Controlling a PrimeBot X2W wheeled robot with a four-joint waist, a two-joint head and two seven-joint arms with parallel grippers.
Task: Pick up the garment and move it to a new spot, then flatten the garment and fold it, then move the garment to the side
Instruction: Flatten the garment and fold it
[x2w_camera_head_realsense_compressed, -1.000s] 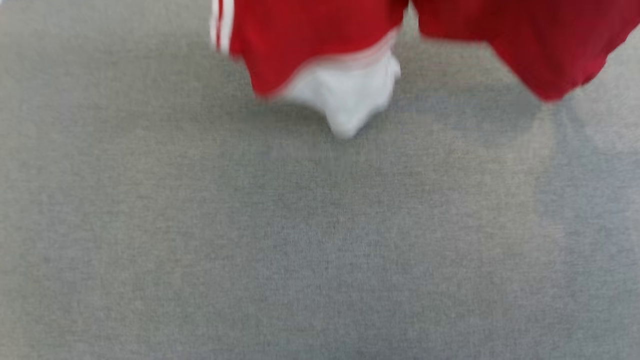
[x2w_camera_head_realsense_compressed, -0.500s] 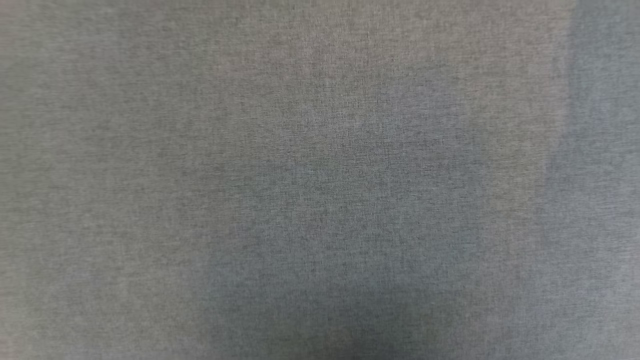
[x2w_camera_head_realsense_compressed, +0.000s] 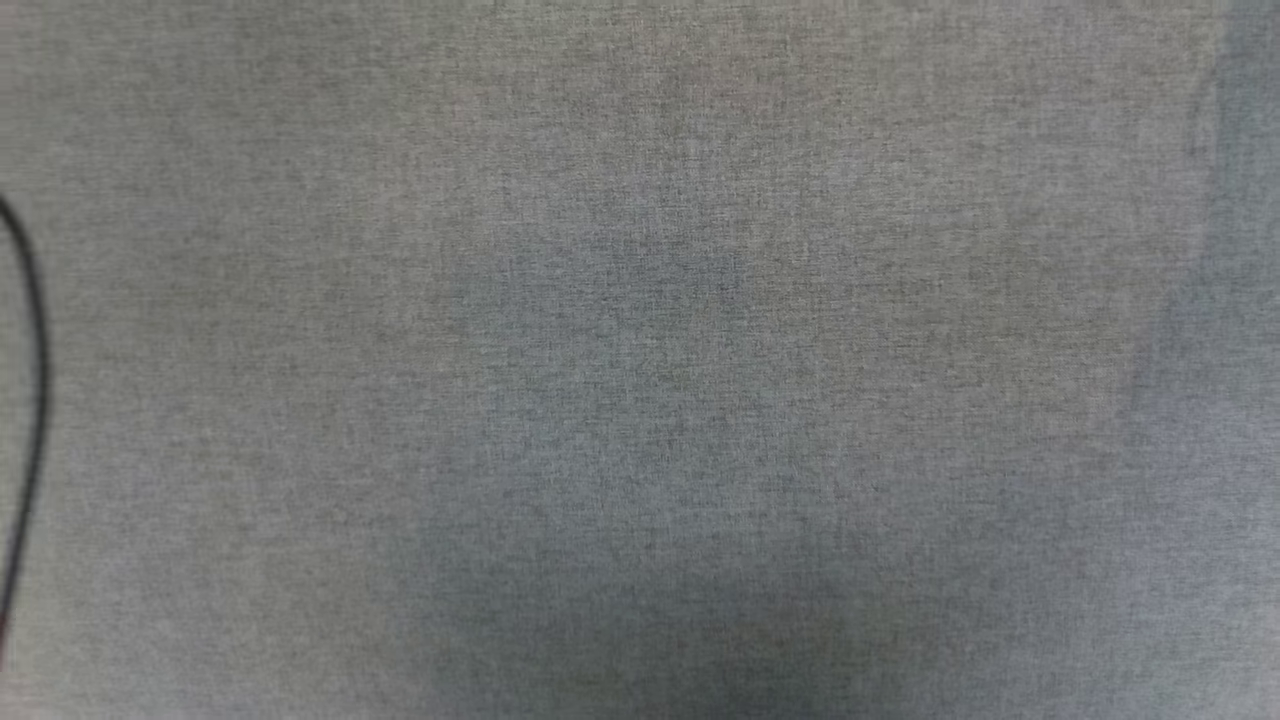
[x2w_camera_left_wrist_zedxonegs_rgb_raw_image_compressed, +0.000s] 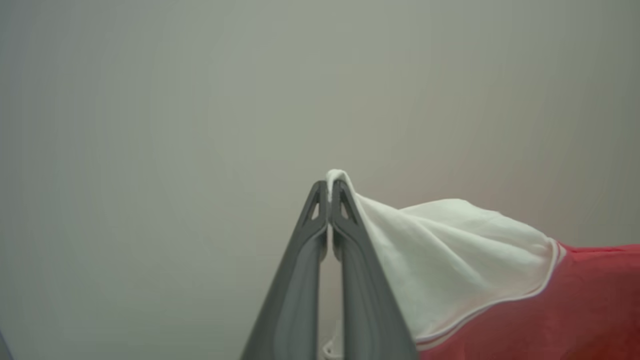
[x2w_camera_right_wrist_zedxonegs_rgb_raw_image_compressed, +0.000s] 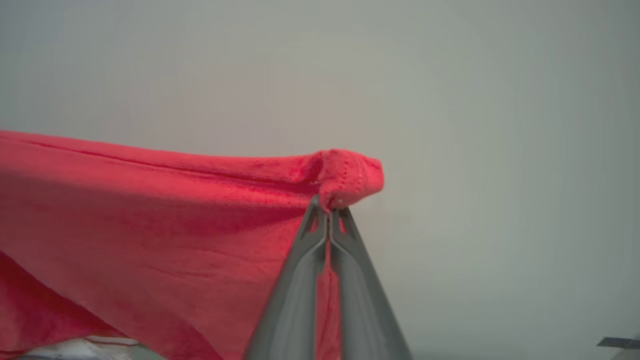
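**Head view:** grey cloth surface with soft shadows. Thin dark cable at the left edge, cut off.

**Left wrist view:** left gripper, fingers pinched together on a white part of the garment. The cloth trails off to the right.

**Right wrist view:** right gripper, clamped on a red hemmed corner. The garment stretches leftward.

**Status, judged:** garment lifted and held between both grippers. Setting down, flattening, folding and moving aside remain.

**Obscured:** lettering and the garment's lower part. Its height above the surface cannot be told.
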